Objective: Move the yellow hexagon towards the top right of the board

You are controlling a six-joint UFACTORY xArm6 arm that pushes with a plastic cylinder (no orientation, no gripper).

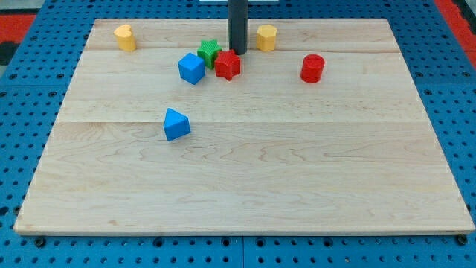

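Note:
The yellow hexagon (266, 37) stands near the board's top edge, a little right of centre. My tip (237, 52) is just to its left, a short gap away, and touches or nearly touches the top right of a red star-like block (227, 65). A green star (210, 52) sits left of the rod, next to the red block. A blue cube (191, 68) lies left of the red block.
A yellow heart-like block (125, 36) sits at the top left. A red cylinder (312, 68) stands right of centre near the top. A blue triangular block (176, 124) lies left of centre. The wooden board (245, 179) rests on a blue pegboard.

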